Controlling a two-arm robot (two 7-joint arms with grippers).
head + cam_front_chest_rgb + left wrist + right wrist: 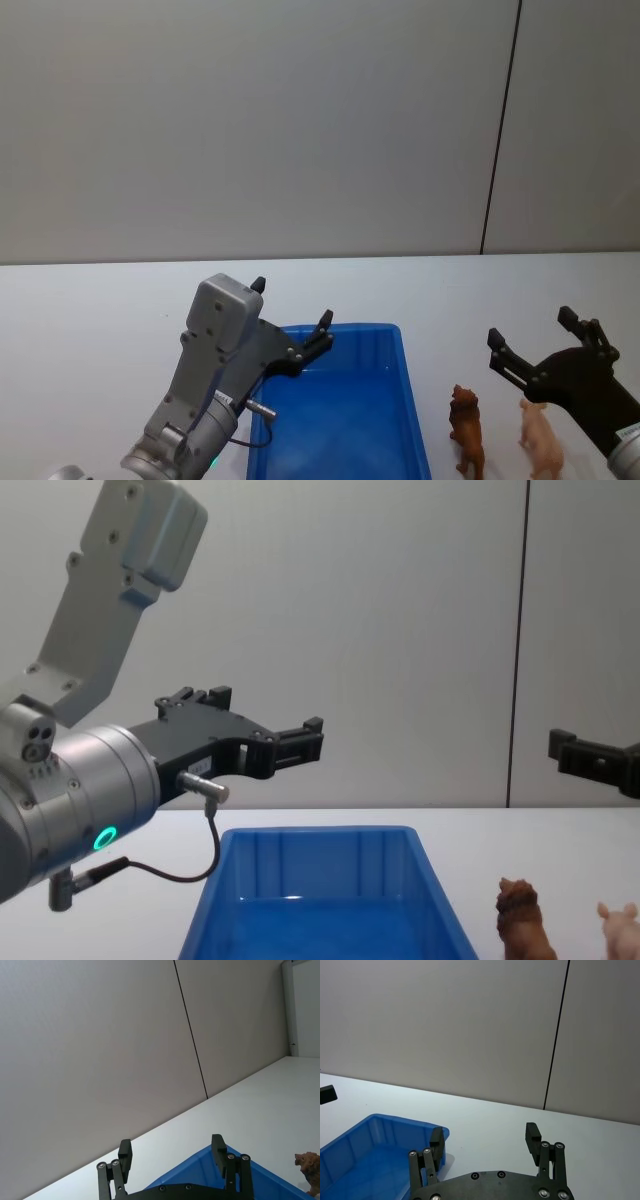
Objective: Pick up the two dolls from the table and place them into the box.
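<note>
Bright blue box [408,400], plain white bench [100,300], brown lion doll [467,428], pale pink pig doll [540,440]. Both sets of jaws are black, and the wall [250,130] is grey.

The brown lion doll [466,428], with a shaggy mane, stands upright on the white table [100,320], just beside the right wall of the blue box [408,400]. The pale pink pig doll [540,440] stands upright a little farther right, near the lion but not touching it. Both have their heads toward the far side of the table. The box is rectangular and sits flat with its open top up, its long sides running away from the robot
</note>
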